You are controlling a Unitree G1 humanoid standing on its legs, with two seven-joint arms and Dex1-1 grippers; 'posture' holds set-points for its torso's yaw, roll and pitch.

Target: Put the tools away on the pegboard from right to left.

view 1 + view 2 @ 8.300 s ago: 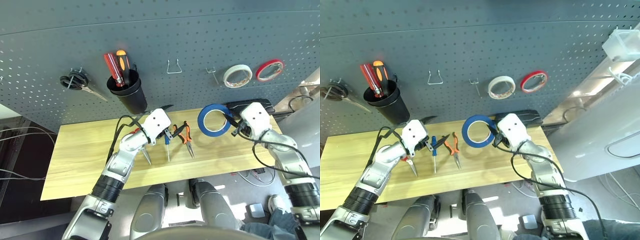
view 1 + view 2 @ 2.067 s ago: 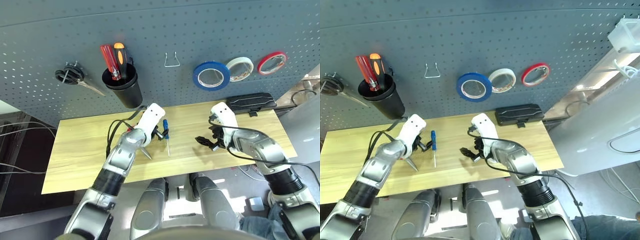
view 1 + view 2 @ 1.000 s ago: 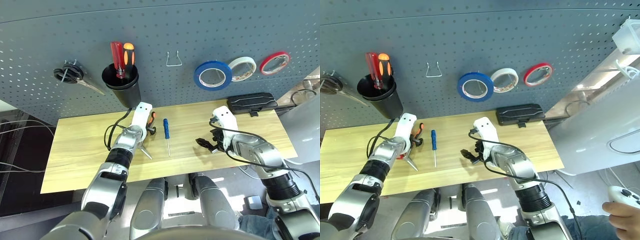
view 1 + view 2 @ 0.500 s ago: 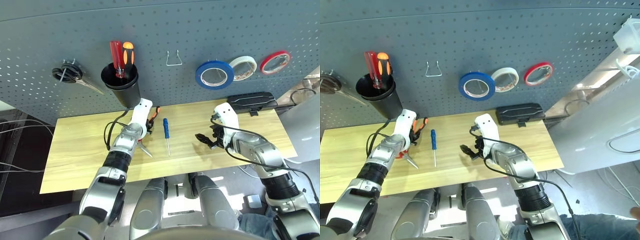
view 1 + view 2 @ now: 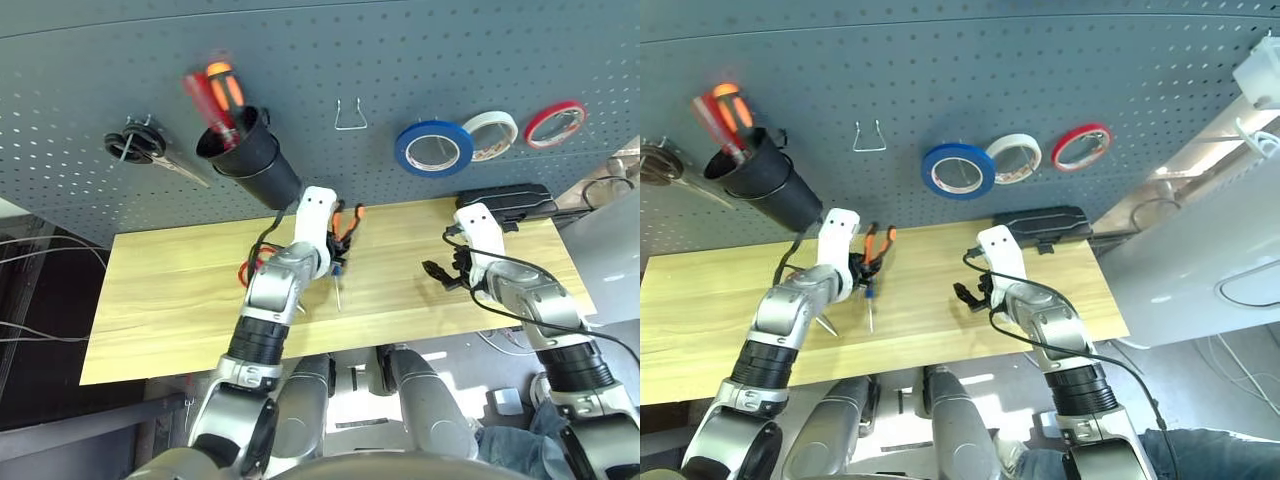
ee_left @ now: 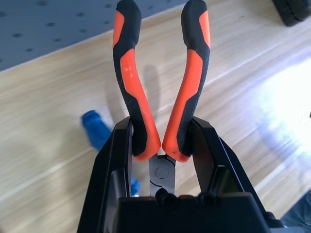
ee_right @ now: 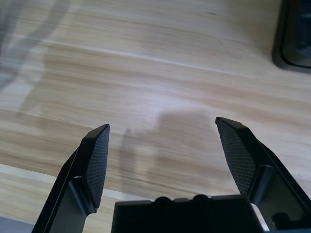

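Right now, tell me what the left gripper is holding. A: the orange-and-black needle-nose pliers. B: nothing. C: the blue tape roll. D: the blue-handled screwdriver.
A: the left gripper is clamped on the orange-and-black needle-nose pliers near the pivot, handles spread, while the blue-handled screwdriver lies on the table and the blue tape roll hangs on the pegboard.

Workshop or robotics lab bench. Grey-blue pegboard (image 5: 420, 60) as back wall, with metal hooks, black cup (image 5: 250, 160) of screwdrivers, scissors (image 5: 150, 160), row of tape rolls: blue (image 5: 432, 147), white (image 5: 490, 135), red (image 5: 554, 122). Light wooden tabletop (image 5: 170, 300) below, black case (image 5: 508, 199) at back edge. Loose cables on floor at left and right of table.
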